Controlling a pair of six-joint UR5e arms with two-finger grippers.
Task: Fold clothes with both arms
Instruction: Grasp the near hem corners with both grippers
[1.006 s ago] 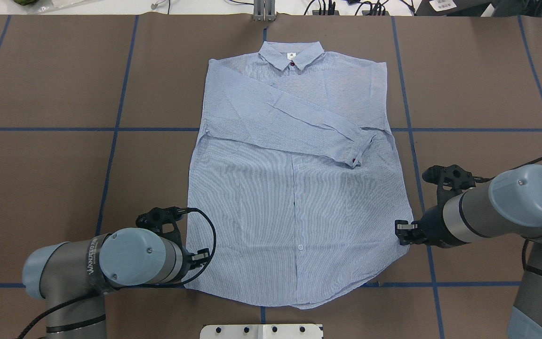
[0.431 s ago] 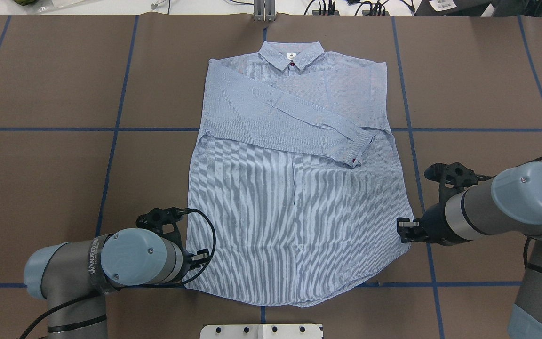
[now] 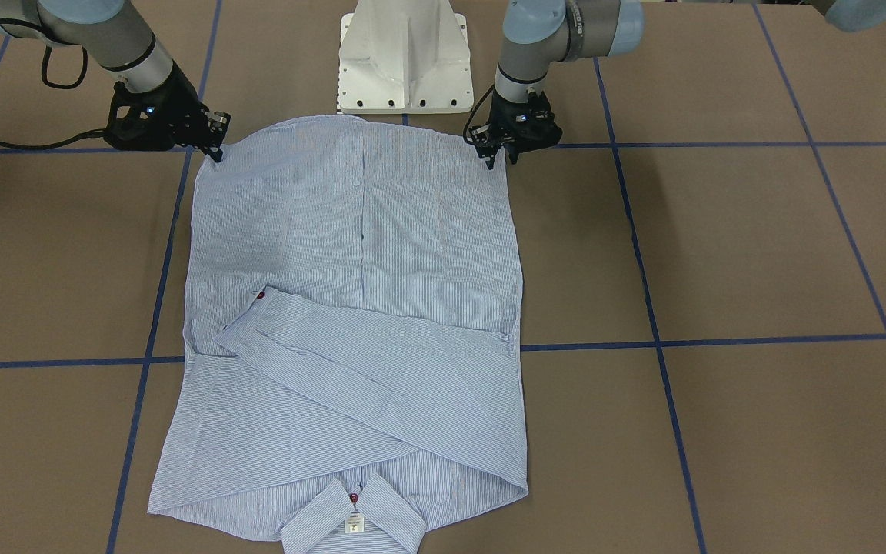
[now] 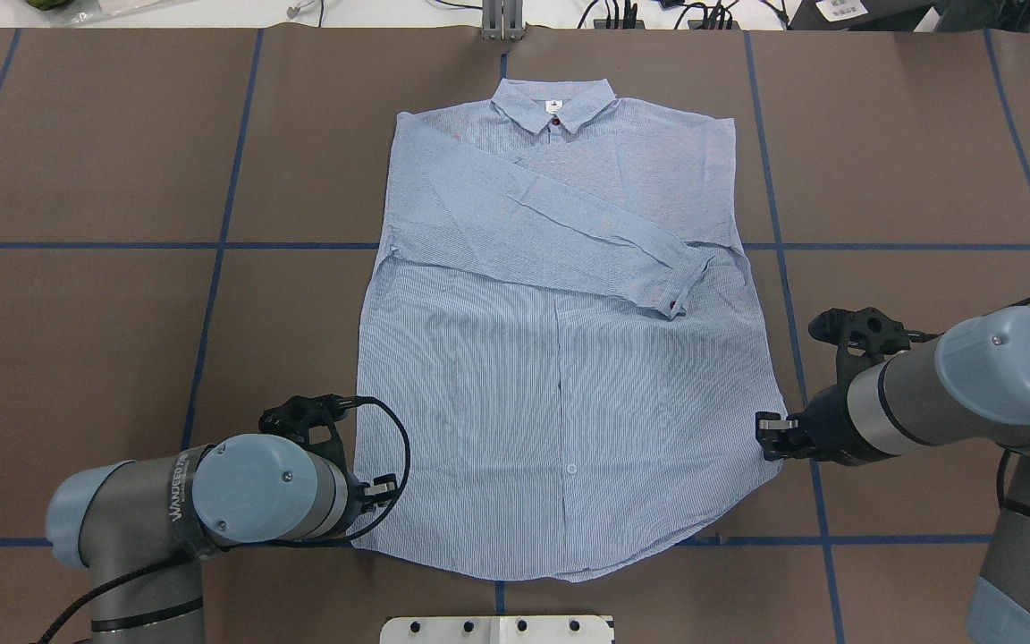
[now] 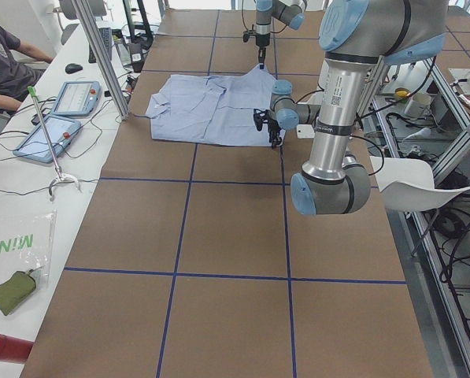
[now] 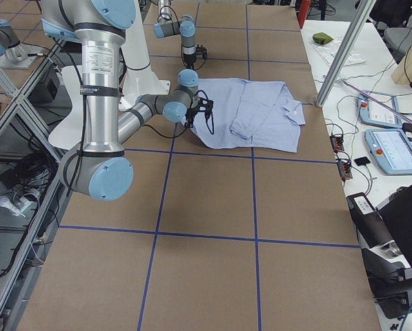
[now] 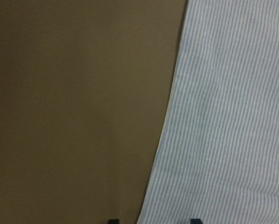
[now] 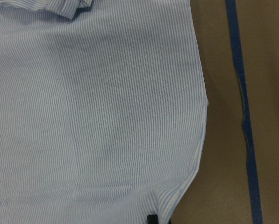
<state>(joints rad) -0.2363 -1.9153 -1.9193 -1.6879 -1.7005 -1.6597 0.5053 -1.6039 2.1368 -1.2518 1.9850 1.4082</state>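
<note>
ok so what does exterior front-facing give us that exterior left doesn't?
Front-facing only: the white neck label, the red collar button and the red cuff button.
Exterior left only: a seated person in a dark top, two blue-framed tablets, a green pouch and a white chair.
Both: the light blue-and-white striped button-up shirt lying flat on the brown table, with the left tool and right tool at its hem corners.

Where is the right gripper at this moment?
In the overhead view, the right gripper is at the view's right, on the shirt's near hem corner, beside a blue tape line.
</note>
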